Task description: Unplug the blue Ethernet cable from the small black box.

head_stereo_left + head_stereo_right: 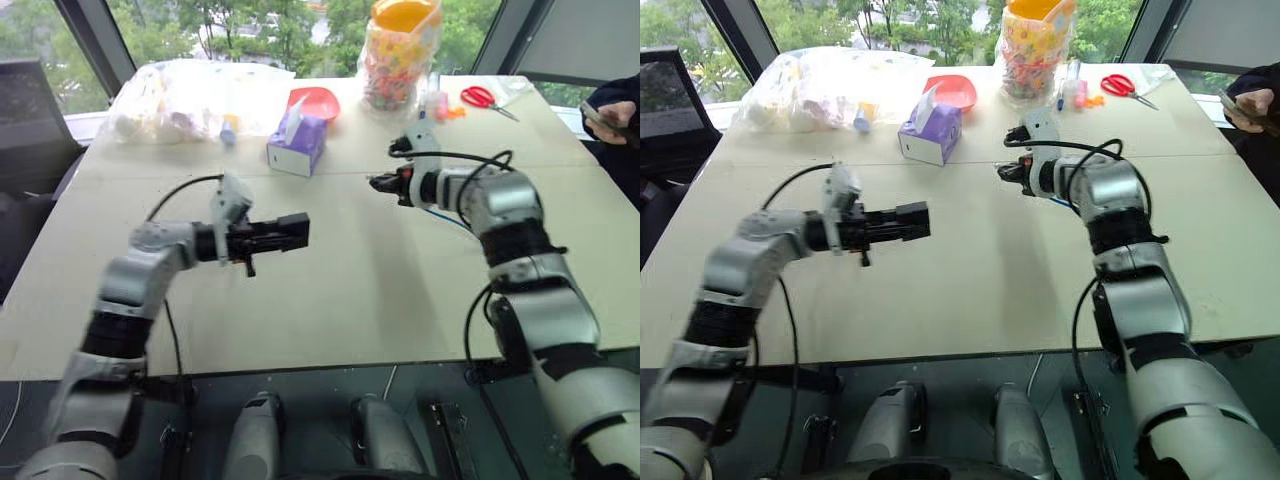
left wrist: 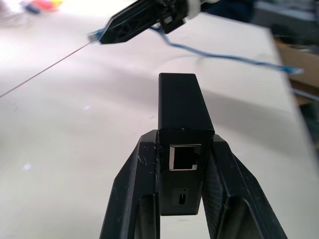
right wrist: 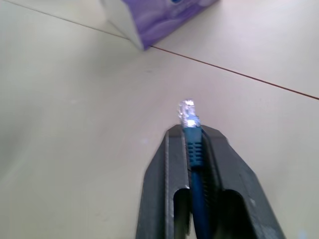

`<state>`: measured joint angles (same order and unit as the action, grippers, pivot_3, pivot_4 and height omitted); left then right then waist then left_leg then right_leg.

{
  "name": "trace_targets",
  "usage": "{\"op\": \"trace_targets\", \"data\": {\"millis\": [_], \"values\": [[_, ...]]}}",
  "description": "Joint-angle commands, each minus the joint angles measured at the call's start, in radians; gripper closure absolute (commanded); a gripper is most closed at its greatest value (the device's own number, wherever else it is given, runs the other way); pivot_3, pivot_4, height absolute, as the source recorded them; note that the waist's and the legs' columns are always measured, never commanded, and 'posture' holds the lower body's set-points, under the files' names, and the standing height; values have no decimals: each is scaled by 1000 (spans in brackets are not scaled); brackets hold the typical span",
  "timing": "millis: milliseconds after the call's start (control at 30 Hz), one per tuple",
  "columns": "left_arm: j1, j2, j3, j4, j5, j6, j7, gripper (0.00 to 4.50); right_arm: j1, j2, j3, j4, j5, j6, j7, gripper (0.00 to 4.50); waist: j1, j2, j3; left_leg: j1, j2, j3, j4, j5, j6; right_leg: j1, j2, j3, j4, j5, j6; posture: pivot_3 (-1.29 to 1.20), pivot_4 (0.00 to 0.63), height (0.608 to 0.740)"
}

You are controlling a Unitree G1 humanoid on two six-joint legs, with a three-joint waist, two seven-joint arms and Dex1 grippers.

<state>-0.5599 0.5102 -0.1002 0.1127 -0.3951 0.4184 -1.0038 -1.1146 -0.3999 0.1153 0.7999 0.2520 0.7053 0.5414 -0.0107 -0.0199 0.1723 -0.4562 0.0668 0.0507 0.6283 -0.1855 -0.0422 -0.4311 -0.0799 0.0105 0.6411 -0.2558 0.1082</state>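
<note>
Now, cable and box are apart, one in each of my grippers.

From the head cameras I see my left gripper [image 1: 297, 232] clamped on the small black box [image 1: 294, 231] above the table [image 1: 330, 300], and my right gripper [image 1: 378, 184] well apart from it, near the purple tissue box [image 1: 297, 143]. My left wrist view shows the box between both fingers [image 2: 130, 194], its port empty and facing the camera. My right wrist view shows the blue Ethernet cable [image 3: 193, 149] pinched just behind its clear plug, which juts past the fingertips.
</note>
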Motion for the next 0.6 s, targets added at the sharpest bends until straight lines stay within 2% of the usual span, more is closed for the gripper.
{"op": "trace_targets", "data": {"millis": [33,133,200,433,500,600], "values": [[-21,-61,-15,59,92,-133,84,3997,-51,9,-44,73,-36,-38,-43,2828,1,0,0,-3,0,0,1,0,0,-3,0,0,0,0,1,0,150,735],[-32,-123,-23,121,134,-204,124,3997,-51,3,-63,62,-49,-12,-58,1238,0,0,0,-5,-1,0,1,-1,1,-4,0,0,0,2,4,0,150,735],[-51,-172,-18,164,157,-253,162,3997,-23,-22,-99,-15,-30,38,-58,161,0,1,0,-5,0,0,0,-1,1,-4,0,0,0,2,4,0,150,735],[-100,-285,-14,387,226,-445,257,3997,210,-77,-239,-564,120,354,-56,69,1,1,0,-4,0,-1,1,-1,1,-4,0,0,3,2,4,0,150,735],[-103,-297,-16,465,245,-511,263,3997,302,-78,-272,-724,150,437,-81,69,0,1,0,-4,0,-1,1,-1,2,-4,0,-1,4,2,4,0,150,735],[-100,-296,-23,523,262,-567,243,3997,372,-68,-300,-850,176,505,-113,69,-4,1,0,-4,0,-1,1,-1,2,-5,0,-1,5,2,4,0,150,735]]}}
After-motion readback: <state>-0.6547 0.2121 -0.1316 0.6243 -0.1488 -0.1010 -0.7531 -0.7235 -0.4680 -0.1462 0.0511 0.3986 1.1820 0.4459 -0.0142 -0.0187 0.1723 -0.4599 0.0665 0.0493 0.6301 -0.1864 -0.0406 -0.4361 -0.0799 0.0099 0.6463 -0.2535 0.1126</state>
